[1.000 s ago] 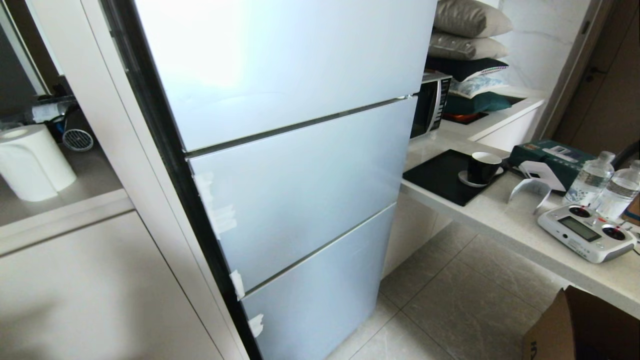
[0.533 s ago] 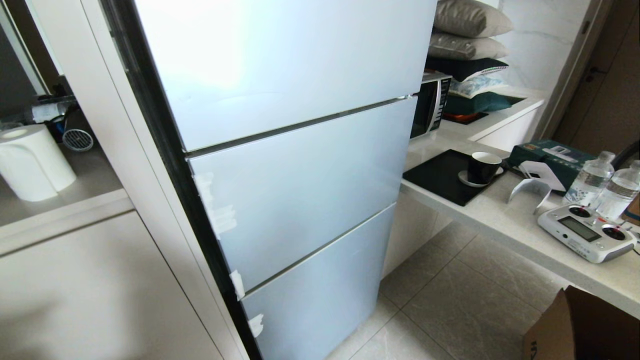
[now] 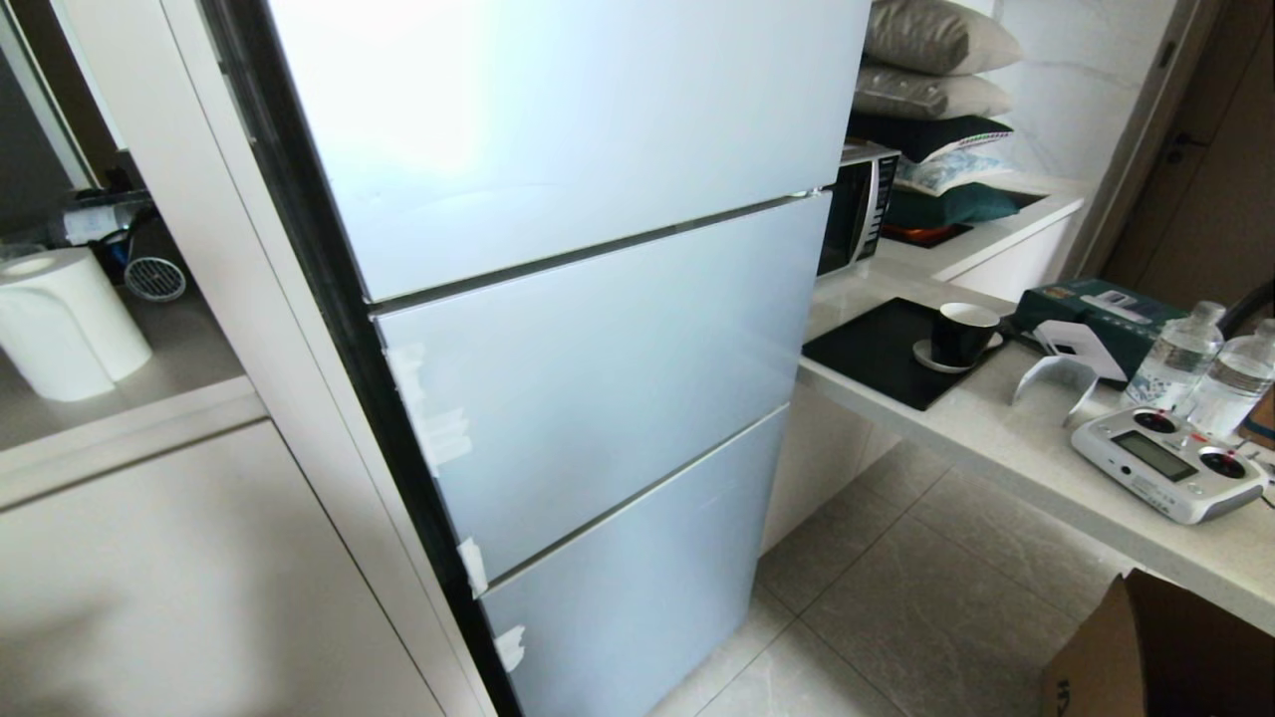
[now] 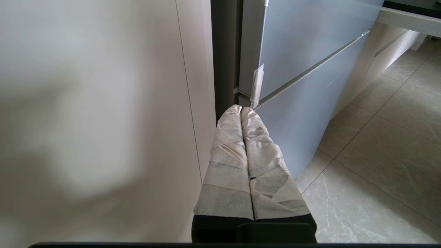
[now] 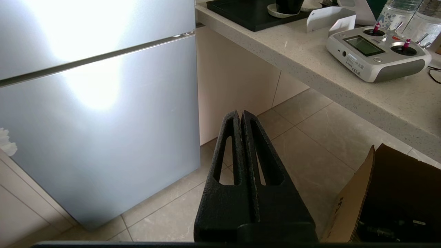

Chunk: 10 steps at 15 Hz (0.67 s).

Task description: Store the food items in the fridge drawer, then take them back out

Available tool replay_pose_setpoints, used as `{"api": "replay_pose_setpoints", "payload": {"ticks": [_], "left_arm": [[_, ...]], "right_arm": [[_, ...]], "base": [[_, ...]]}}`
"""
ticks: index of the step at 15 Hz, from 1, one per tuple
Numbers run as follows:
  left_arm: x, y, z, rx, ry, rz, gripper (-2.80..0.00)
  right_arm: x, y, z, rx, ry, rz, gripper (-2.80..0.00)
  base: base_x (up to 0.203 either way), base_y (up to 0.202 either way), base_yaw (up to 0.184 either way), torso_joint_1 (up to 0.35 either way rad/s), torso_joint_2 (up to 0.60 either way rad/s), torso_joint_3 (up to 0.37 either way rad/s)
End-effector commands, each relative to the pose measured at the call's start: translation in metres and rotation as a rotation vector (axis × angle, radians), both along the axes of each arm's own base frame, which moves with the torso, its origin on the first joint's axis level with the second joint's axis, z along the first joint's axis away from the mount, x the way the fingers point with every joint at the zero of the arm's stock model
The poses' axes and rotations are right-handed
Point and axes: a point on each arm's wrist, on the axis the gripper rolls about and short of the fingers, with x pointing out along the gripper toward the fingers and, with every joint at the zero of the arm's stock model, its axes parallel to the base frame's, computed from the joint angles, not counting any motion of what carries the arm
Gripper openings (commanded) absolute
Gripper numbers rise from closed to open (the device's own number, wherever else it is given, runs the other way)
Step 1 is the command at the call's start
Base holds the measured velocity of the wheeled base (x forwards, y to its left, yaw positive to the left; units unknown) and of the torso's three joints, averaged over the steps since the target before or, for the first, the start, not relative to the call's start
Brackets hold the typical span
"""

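A pale cabinet wall (image 4: 96, 120) fills the space on the outer side of the left claw (image 4: 241, 109), whose tape-wrapped fingers (image 4: 229, 144) are pressed together, clenched on nothing, their tips pointing at the black side edge of the fridge (image 3: 598, 378). Up to the left of the fridge a white paper roll (image 3: 65, 324) stands on a ledge of the cabinet. The fridge itself is shut, its three glossy blue-white door panels closed flush, with white tape scraps (image 3: 428, 418) along the edge nearest the left claw; no drawer or food shows. The right claw (image 5: 241, 113) hangs low over the grey tiled floor (image 5: 310, 137), its black fingers (image 5: 229, 151) also clenched and empty, with the fridge's lowest panel on its inner side. On its outer side runs a speckled counter (image 5: 310, 72) carrying a black tray (image 3: 877, 354) with a dark cup (image 3: 961, 334), a white remote controller (image 5: 375, 53) and two water bottles (image 3: 1210, 368). An open cardboard box (image 5: 379, 196) sits on the floor just beside the right claw.
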Motion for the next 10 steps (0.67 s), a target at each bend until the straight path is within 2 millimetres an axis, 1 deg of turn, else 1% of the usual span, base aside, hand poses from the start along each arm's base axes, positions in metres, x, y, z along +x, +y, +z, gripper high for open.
{"api": "replay_pose_setpoints", "payload": {"ticks": [1,3,4,5,6,7,8,10], "left_arm": [[0.000,0.000,0.000,0.000,-0.001,0.000,-2.80],[0.000,0.000,0.000,0.002,-0.001,0.000,-2.80],[-0.001,0.000,0.005,0.003,-0.026,-0.002,-2.80],[-0.004,0.000,0.018,-0.001,-0.095,-0.008,-2.80],[-0.010,0.000,0.039,-0.006,-0.166,-0.019,-2.80],[-0.012,-0.001,0.058,-0.009,-0.191,-0.032,-2.80],[-0.010,-0.001,0.073,-0.012,-0.190,-0.041,-2.80],[0.000,-0.001,0.097,-0.032,-0.155,-0.056,-2.80]], "right_arm": [[0.000,0.000,0.000,-0.001,0.000,0.001,-2.80],[0.000,0.000,0.000,-0.001,0.001,0.001,-2.80],[0.000,0.000,0.000,-0.001,-0.001,0.001,-2.80],[0.000,0.000,0.000,-0.001,0.000,0.001,-2.80],[0.000,0.000,0.000,0.000,0.001,0.001,-2.80],[0.000,0.000,0.000,0.001,0.000,0.001,-2.80],[0.000,0.000,0.000,0.001,-0.001,0.001,-2.80],[0.000,0.000,0.000,0.001,0.000,0.001,-2.80]], "base": [[0.000,0.000,0.000,0.000,0.00,0.000],[0.000,0.000,0.000,0.000,0.00,0.000],[0.000,0.000,0.000,0.000,0.00,0.000],[0.000,0.000,0.000,0.000,0.00,0.000],[0.000,0.000,0.000,0.000,0.00,0.000],[0.000,0.000,0.000,0.000,0.00,0.000],[0.000,0.000,0.000,0.000,0.00,0.000],[0.000,0.000,0.000,0.000,0.00,0.000]]}}
